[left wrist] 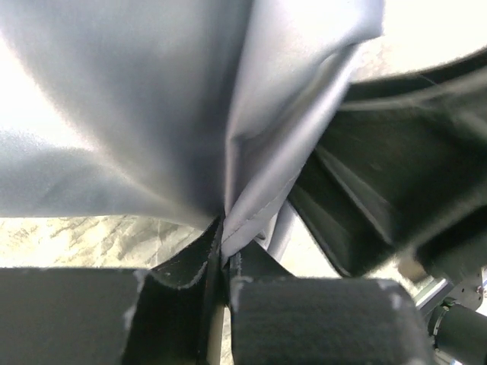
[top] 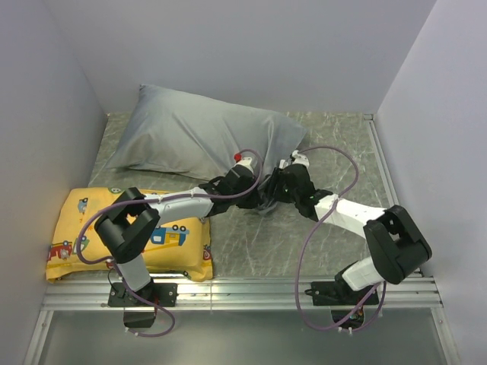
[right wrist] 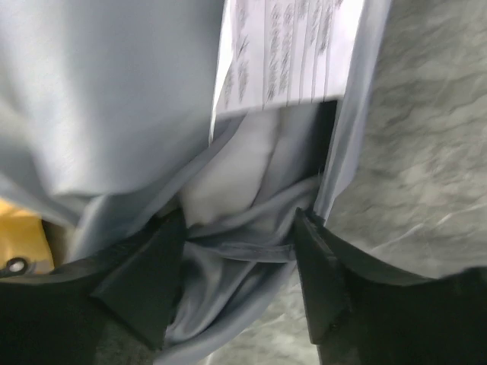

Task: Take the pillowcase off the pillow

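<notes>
The grey pillowcase [top: 198,133] covers the pillow at the back of the table, and both grippers meet at its near right corner. My left gripper [top: 256,198] is shut on the pillowcase's stitched hem [left wrist: 242,220], which pulls the fabric [left wrist: 152,99] taut. My right gripper [top: 274,195] is open in the right wrist view [right wrist: 236,255], its fingers [right wrist: 144,274] spread at the case's opening with loose grey hem [right wrist: 243,247] between them. Inside the opening a bit of the white pillow [right wrist: 228,179] shows, with a white printed tag [right wrist: 281,53] above it.
A yellow cartoon-vehicle cushion [top: 129,232] lies at the near left, under the left arm. White walls close in on the left, back and right. A metal rail [top: 243,293] runs along the front edge. The right arm's dark body [left wrist: 396,175] is close to the left gripper.
</notes>
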Motion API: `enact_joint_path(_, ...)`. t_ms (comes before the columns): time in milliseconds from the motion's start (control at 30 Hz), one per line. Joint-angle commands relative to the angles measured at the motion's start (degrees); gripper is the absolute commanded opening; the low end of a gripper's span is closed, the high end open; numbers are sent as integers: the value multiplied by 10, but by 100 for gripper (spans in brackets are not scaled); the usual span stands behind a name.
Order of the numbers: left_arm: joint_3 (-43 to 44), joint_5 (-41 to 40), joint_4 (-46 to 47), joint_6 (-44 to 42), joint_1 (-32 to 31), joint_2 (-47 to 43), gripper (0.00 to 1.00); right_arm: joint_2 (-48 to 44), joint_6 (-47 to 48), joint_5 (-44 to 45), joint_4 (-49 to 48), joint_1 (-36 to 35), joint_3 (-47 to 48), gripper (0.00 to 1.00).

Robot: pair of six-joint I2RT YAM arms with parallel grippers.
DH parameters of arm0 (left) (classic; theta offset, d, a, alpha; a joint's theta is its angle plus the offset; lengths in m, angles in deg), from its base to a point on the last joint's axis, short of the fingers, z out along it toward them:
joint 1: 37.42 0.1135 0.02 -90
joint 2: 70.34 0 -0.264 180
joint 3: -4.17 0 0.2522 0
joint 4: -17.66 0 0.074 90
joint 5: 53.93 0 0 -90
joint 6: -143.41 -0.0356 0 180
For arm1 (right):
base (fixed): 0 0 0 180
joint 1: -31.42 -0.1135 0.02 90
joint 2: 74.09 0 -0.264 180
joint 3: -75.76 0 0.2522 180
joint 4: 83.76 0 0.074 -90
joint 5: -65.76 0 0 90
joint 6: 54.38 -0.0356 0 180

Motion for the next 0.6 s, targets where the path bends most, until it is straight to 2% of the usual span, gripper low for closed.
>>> enact_joint_path(0, -1, -1, -18, 3, -3, 6, 8, -31, -14, 22, -1, -13, -9, 60)
enact_joint_path(33, -4, -3, -19, 5, -3, 3, 10, -29, -19, 18, 5, -14, -10, 55)
enact_joint_path(67, -7, -6, -18, 6, -3, 0, 11, -23, -28, 15, 7, -17, -14, 44)
enact_joint_path(167, -6, -7, -18, 9, -3, -8, 12, 5, -43, 20, 9, -21, -19, 30)
enact_joint_path(200, 1, -7, -19, 9, -3, -9, 12, 14, -44, 20, 13, -21, -17, 21)
enact_joint_path(267, 16, -10, -30, 5, -3, -9, 15, 32, -54, 20, 14, -21, -18, 12)
enact_joint_path(400, 53, -34, -58, -6, 5, -14, 22, 35, -79, -3, -25, -21, -48, 5)
enact_joint_path(500, 85, -40, -63, -16, 24, -15, 35, 43, -95, -17, -55, -22, -73, 3)
enact_joint_path(533, 93, -42, -62, -21, 29, -15, 44, 47, -100, -31, -63, -21, -78, 3)
enact_joint_path(567, 111, -41, -62, -24, 42, -10, 48, 51, -106, -37, -70, -20, -85, 3)
